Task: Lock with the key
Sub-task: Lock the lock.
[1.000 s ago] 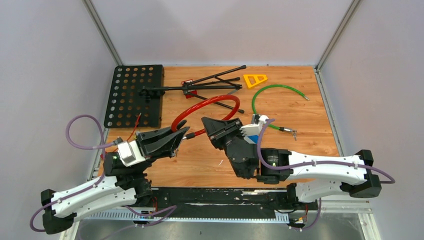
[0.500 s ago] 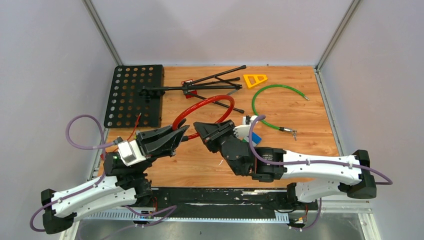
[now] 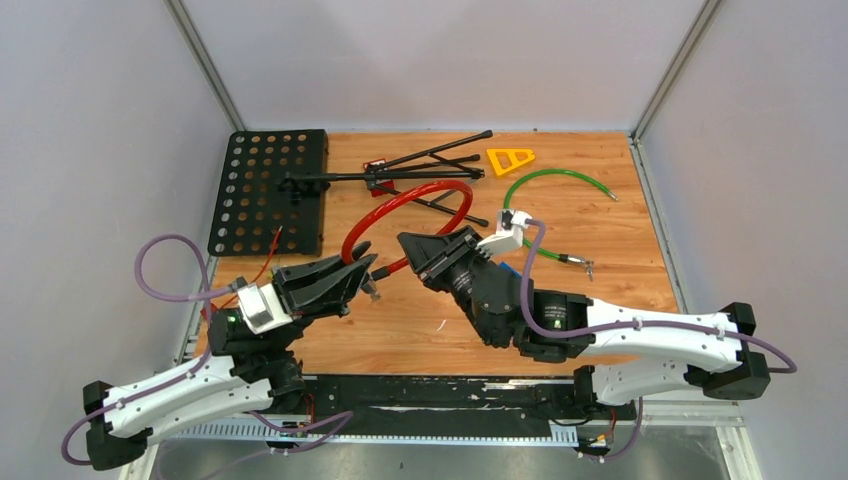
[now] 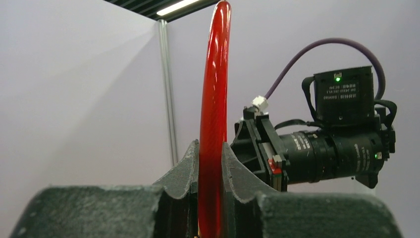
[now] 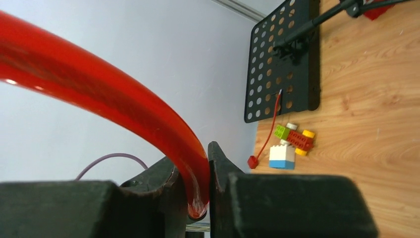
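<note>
A red cable lock (image 3: 420,192) arches above the table between my two grippers. My left gripper (image 3: 362,272) is shut on one end of it; in the left wrist view the red cable (image 4: 214,99) rises straight up from between the closed fingers (image 4: 210,148). My right gripper (image 3: 410,245) is shut on the other end, and the cable (image 5: 99,84) curves down into its jaws (image 5: 200,163). The two grippers face each other a short gap apart. A small metal piece (image 3: 372,291) hangs by the left fingertips. I cannot make out the key.
A black perforated plate (image 3: 268,190) lies at the back left, with a folded black stand (image 3: 420,165) beside it. An orange triangle (image 3: 510,158) and a green cable (image 3: 545,190) lie at the back right. Toy bricks (image 5: 292,144) and a red-tipped wire (image 5: 253,161) sit near the plate.
The right gripper turned a little at the wrist. The left gripper sank slightly. Both grips stayed closed.
</note>
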Controlling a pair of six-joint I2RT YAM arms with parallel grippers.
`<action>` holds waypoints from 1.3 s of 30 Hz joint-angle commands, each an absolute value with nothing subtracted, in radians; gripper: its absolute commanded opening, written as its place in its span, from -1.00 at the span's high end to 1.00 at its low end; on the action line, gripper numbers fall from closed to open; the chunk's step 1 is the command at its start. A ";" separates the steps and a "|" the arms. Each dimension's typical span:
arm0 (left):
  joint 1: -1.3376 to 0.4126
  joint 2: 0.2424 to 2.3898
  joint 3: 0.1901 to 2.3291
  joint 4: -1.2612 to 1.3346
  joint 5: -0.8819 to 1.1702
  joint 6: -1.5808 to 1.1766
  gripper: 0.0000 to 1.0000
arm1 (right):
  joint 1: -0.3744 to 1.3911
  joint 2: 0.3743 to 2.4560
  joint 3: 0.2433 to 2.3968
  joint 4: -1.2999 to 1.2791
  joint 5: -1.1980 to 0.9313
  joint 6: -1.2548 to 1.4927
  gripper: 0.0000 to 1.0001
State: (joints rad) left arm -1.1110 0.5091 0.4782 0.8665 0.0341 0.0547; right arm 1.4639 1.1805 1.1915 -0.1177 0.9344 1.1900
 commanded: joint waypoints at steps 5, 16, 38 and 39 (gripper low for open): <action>-1.112 0.505 0.420 0.759 0.003 0.033 1.00 | 1.493 1.185 1.370 -0.051 0.869 0.817 1.00; -1.112 0.496 0.380 0.717 -0.050 0.014 0.79 | 1.497 1.272 1.548 -0.170 0.839 0.537 1.00; -1.112 0.503 0.386 0.699 -0.095 0.010 0.98 | 1.515 1.273 1.565 -0.209 0.948 0.375 1.00; -1.112 0.508 0.388 0.702 -0.099 0.008 1.00 | 1.515 1.273 1.561 -0.208 0.948 0.376 1.00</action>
